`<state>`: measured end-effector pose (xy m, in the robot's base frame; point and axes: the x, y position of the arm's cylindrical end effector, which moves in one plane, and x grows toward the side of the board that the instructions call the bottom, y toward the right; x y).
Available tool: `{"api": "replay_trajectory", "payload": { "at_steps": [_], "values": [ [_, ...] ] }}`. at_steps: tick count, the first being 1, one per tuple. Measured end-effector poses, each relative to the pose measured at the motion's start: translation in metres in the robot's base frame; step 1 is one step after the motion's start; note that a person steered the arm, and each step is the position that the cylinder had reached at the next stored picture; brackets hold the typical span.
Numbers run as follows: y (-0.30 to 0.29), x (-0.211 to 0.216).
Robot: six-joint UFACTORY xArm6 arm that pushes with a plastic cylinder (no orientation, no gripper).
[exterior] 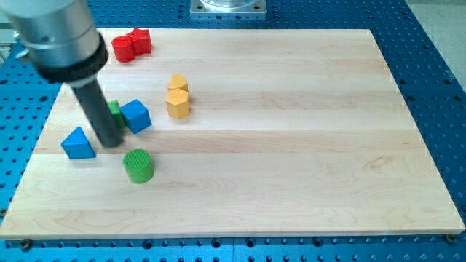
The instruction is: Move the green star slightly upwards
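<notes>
Green star [114, 110] lies at the tabletop's [291, 145] left, mostly hidden behind my rod, touching the blue cube [136, 116] to its right. My tip [111, 142], a bare tool with nothing to open or hold, sits just below the star, between the blue triangle [78, 143] and the green cylinder [137, 165]. The upward push looks begun or about to begin; how far the star has gone I cannot tell.

A pale wooden board [291, 145] holds 2 red blocks [131, 45] touching at the view's top left, 2 stacked-looking yellow blocks [177, 97], a blue cube [136, 116], a blue triangle [78, 143] (leftmost), and a green cylinder [137, 165].
</notes>
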<state>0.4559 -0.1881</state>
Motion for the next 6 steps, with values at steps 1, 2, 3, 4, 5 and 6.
{"api": "replay_trajectory", "payload": {
  "at_steps": [1,2,3,4,5,6],
  "values": [
    [0.0,-0.026],
    [-0.003,0.0],
    [-0.02,0.019],
    [-0.028,0.006],
    [-0.026,-0.02],
    [-0.017,-0.057]
  ]
}}
